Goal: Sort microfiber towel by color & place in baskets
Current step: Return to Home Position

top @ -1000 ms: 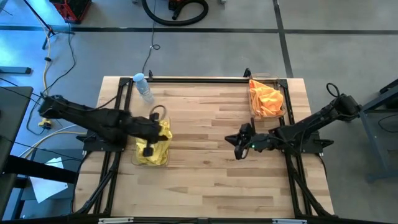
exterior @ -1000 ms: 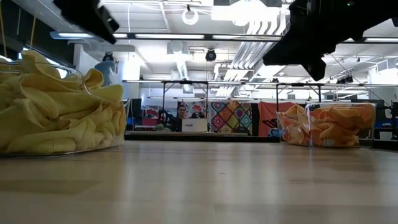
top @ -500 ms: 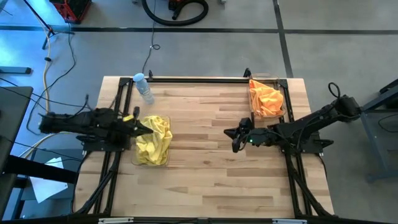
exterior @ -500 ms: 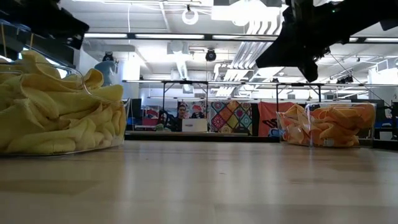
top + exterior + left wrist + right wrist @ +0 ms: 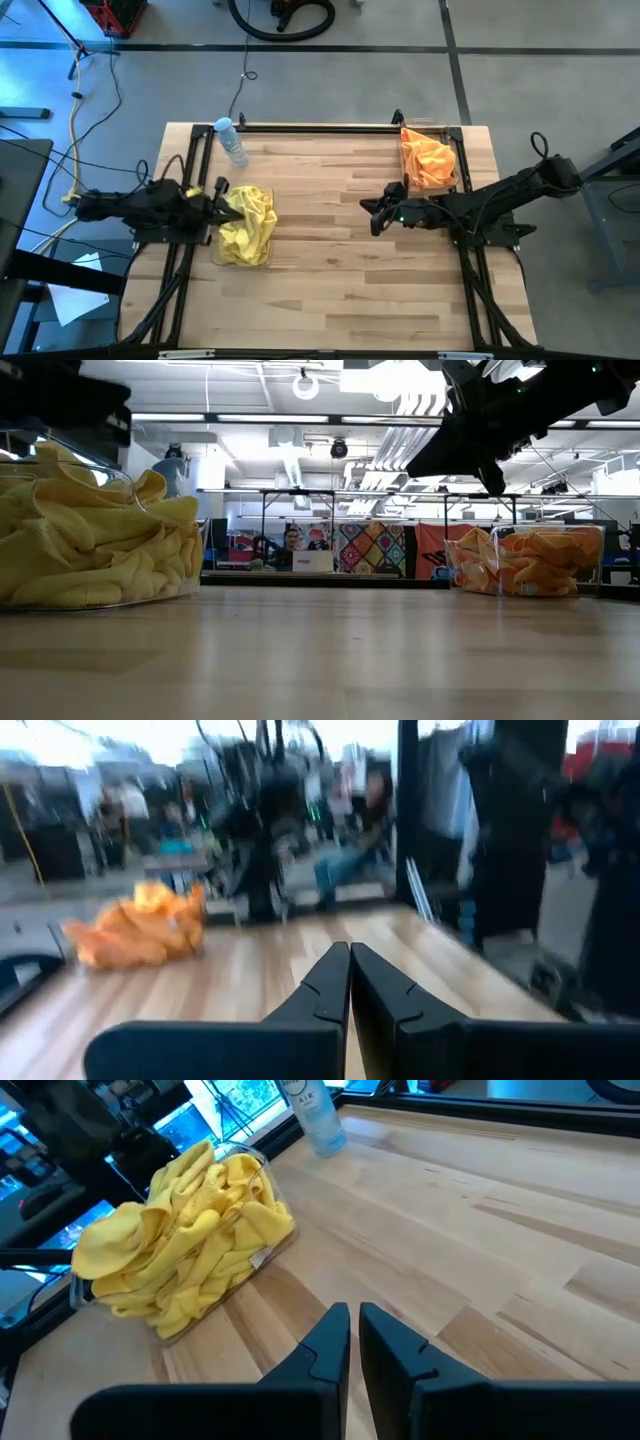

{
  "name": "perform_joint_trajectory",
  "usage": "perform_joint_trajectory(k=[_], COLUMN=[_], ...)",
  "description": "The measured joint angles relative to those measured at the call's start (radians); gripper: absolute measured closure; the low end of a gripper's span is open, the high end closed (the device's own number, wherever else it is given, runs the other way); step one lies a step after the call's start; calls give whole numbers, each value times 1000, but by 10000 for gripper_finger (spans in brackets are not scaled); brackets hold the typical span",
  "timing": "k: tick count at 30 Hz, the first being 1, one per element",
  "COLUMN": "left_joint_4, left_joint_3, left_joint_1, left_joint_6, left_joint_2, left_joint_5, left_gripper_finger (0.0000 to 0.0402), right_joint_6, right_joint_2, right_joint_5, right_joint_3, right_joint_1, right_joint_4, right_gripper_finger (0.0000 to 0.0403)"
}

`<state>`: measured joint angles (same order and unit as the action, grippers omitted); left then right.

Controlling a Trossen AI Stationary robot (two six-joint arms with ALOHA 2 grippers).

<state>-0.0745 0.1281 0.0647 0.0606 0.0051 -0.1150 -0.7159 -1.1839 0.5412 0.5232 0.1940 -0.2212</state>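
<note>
Both grippers were found empty above the table (image 5: 330,270). The left gripper (image 5: 218,193) was held at the left side of the table, above the left part of the left basket (image 5: 215,250). In the left wrist view its fingers (image 5: 330,982) were pressed together, with nothing caught between them (image 5: 350,952). The right gripper (image 5: 376,215) was held over the bare wood to the right of the middle, well apart from the left basket. In the right wrist view (image 5: 354,1312) only a thin slit was left between its fingers (image 5: 328,1342), and nothing was gripped.

The yellow towels (image 5: 247,222) were piled in the left basket, on the left part of the table. They were heaped above its rim, as was seen from the low view (image 5: 80,540) and from the right wrist view (image 5: 190,1230). The orange towels (image 5: 430,158) were gathered in the right basket (image 5: 457,160), at the far right corner, and the low view showed them filling it (image 5: 530,565). No towel was lying on the table outside the baskets.

A bottle (image 5: 231,140) with a blue cap was standing at the far left corner, beyond the left basket and apart from it.
</note>
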Motion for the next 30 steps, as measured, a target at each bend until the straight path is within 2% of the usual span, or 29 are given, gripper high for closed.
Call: perform_joint_trajectory(k=[5, 21, 26, 30], left_joint_4=[147, 111, 111, 111], left_joint_3=[-118, -116, -116, -116], left_joint_1=[-16, -52, -52, -52], left_joint_6=[-38, -56, -57, -57], left_joint_2=[-2, -1, -1, -1], left_joint_5=[-14, -28, -25, -25], left_gripper_finger=[401, 401, 401, 401], right_joint_6=[-1, 33, 141, 238], right_joint_2=[0, 0, 0, 16], right_joint_5=[0, -25, -46, -105], right_joint_3=[0, 0, 0, -1], right_joint_1=[0, 1, 1, -1], right_joint_4=[-1, 16, 87, 137], right_gripper_finger=[380, 380, 397, 400])
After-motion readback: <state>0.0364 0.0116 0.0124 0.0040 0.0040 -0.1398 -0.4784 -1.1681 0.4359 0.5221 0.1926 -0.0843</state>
